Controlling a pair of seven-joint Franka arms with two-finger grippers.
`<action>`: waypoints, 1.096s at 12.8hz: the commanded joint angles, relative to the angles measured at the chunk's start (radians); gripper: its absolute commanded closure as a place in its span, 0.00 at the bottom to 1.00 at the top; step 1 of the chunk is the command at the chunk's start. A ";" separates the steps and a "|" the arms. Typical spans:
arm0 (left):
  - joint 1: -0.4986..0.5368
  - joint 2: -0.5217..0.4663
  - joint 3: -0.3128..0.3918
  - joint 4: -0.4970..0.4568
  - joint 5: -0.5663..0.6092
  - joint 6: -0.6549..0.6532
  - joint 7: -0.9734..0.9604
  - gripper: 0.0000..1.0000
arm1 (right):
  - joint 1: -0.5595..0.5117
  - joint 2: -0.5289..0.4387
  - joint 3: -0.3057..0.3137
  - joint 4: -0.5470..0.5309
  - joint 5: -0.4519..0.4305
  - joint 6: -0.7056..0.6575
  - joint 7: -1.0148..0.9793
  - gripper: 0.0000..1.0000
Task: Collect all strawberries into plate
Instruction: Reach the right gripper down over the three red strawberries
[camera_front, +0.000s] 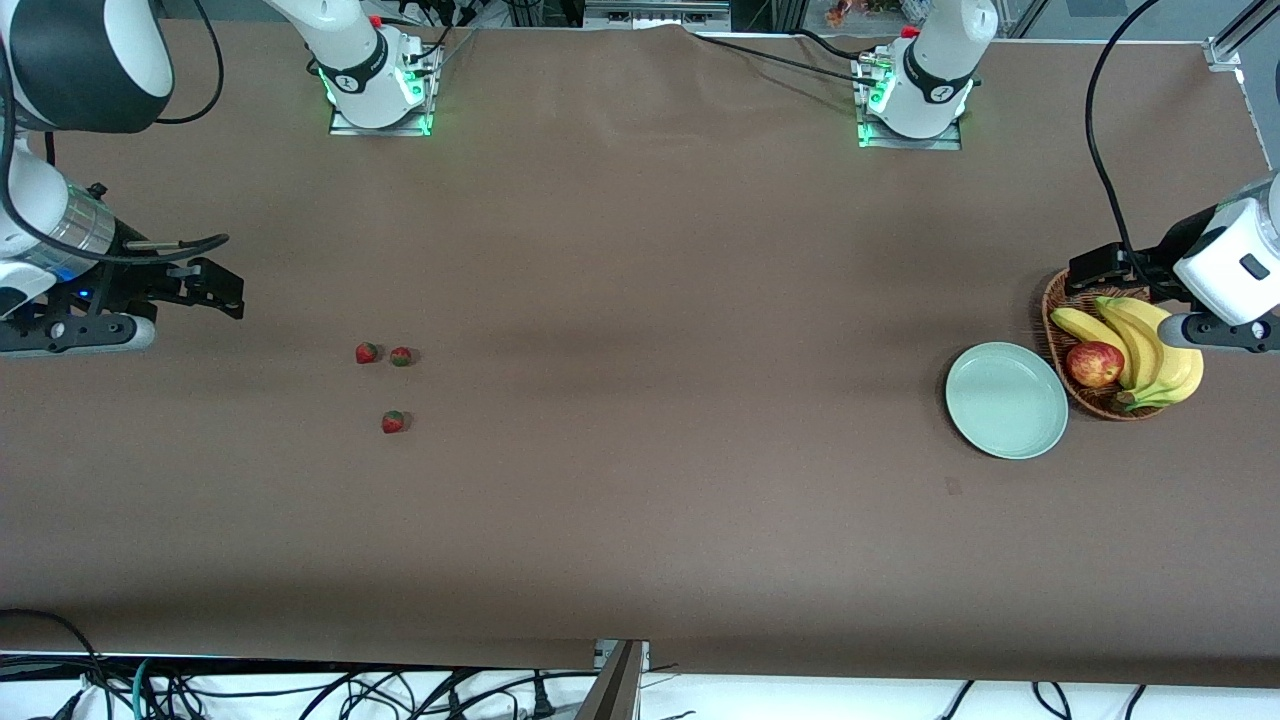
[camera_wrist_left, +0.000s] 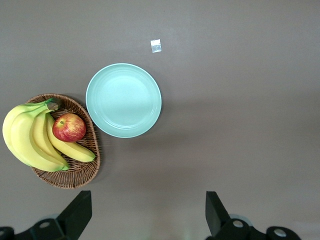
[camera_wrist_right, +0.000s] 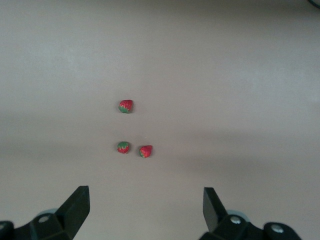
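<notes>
Three strawberries lie on the brown table toward the right arm's end: two side by side (camera_front: 367, 352) (camera_front: 401, 356) and one nearer the front camera (camera_front: 393, 422). The right wrist view shows them too (camera_wrist_right: 126, 106) (camera_wrist_right: 123, 147) (camera_wrist_right: 145, 151). The mint-green plate (camera_front: 1006, 399) (camera_wrist_left: 123, 100) lies bare toward the left arm's end, beside the basket. My right gripper (camera_front: 215, 288) (camera_wrist_right: 145, 190) hangs open and holds nothing, over the table a good way from the berries. My left gripper (camera_front: 1095, 268) (camera_wrist_left: 147, 195) is open with nothing in it, over the basket's edge.
A brown wicker basket (camera_front: 1052, 300) (camera_wrist_left: 75, 175) holds a bunch of bananas (camera_front: 1150, 345) (camera_wrist_left: 27, 135) and a red-yellow apple (camera_front: 1094, 364) (camera_wrist_left: 69, 127). A small pale scrap (camera_wrist_left: 156, 45) lies on the table near the plate. Cables hang past the table's front edge (camera_front: 300, 690).
</notes>
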 joint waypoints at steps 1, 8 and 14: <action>0.002 0.013 0.001 0.030 -0.002 -0.014 0.002 0.00 | 0.001 0.085 0.021 0.009 0.020 0.032 0.008 0.00; 0.000 0.015 0.001 0.031 -0.005 -0.014 0.000 0.00 | 0.044 0.314 0.020 -0.002 -0.035 0.081 -0.066 0.00; 0.008 0.018 0.004 0.031 -0.006 -0.014 0.002 0.00 | 0.049 0.314 0.020 -0.252 -0.034 0.292 -0.072 0.00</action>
